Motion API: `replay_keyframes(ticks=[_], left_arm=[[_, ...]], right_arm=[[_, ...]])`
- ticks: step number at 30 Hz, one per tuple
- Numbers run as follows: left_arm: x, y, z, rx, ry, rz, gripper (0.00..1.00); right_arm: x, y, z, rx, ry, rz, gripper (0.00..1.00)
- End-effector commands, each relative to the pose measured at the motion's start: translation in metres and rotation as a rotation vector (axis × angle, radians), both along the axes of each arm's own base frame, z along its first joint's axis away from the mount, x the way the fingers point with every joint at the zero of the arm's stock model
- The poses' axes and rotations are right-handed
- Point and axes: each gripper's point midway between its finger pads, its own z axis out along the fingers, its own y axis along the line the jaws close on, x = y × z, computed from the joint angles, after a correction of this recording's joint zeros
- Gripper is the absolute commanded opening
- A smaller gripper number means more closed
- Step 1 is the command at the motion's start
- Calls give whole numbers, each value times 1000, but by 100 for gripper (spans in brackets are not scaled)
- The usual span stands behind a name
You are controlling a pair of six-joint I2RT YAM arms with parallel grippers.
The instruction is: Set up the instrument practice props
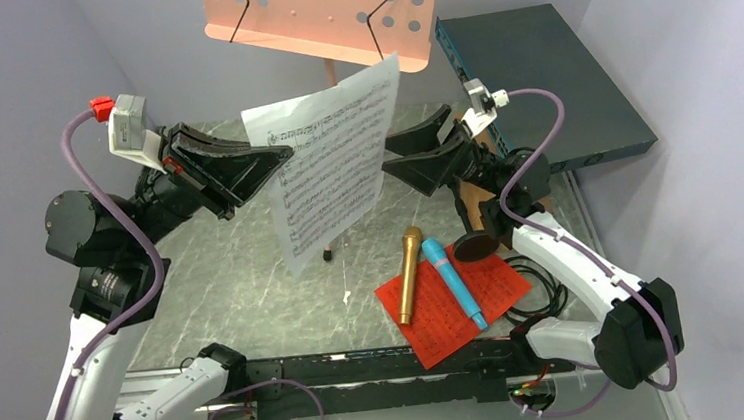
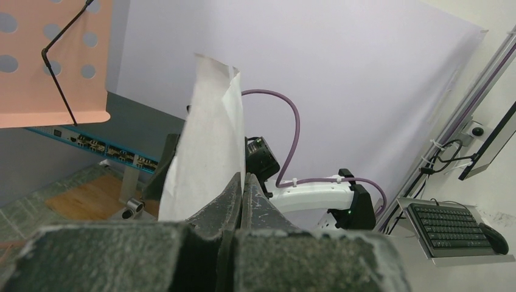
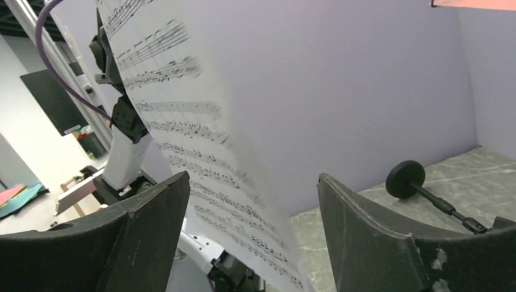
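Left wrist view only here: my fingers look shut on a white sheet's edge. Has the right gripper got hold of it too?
Observer: No. The right gripper is open, with its fingers on either side of the white page at its far edge.
Operator: Which face of the page points at it?
Observer: The printed side, with the staves of music.
Operator: Where are the microphones?
Observer: The gold microphone and the blue microphone lie side by side on the red page.
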Motion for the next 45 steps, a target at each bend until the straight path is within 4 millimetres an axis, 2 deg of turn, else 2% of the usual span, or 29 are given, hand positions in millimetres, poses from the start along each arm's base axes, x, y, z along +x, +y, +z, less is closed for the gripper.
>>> replay_keyframes(ticks=[1,5,8,13,17,18,19,20,21,23,25,26,27,30,35,39,41,45], left_arm=[[-17,8,19,-33,-86,-3,0],[-11,3,17,-37,-75,-19,0],[-5,1,17,-46,-75,-17,0],[5,3,20,-58,-88,36,0],[18,5,21,-67,-81,92,0],[25,7,19,-62,-61,126,0],[36,10,16,-50,-25,176,0],[50,16,11,-32,30,255,4],[66,26,4,-7,99,354,14],[96,54,-20,49,257,572,42],[114,72,-26,77,294,713,76],[120,78,-28,91,292,760,90],[126,83,-29,105,293,803,98],[137,99,-30,124,285,915,99],[159,109,-19,210,209,1024,99],[187,109,-12,274,211,1004,99],[206,128,-9,234,246,1011,99],[236,145,-7,161,315,943,100]], right_arm=[[-24,-3,27,0,-112,94,79],[-43,-6,35,13,-158,153,78],[-55,-6,40,27,-180,178,66],[-57,-12,49,69,-172,131,39],[-46,-16,65,113,-146,66,4],[-43,-16,70,119,-147,55,0],[-41,-17,76,129,-147,40,0],[-38,-18,85,136,-149,17,0],[-30,-18,92,133,-134,-16,0],[-13,-18,103,122,-100,-103,0],[6,-22,115,120,-69,-194,0],[13,-22,120,120,-62,-229,0],[22,-22,124,117,-54,-261,0],[43,-19,139,107,-65,-324,0],[75,-3,164,57,-132,-373,0],[102,10,178,9,-202,-431,0],[120,15,190,-5,-234,-475,0],[145,17,202,-16,-247,-547,0]])
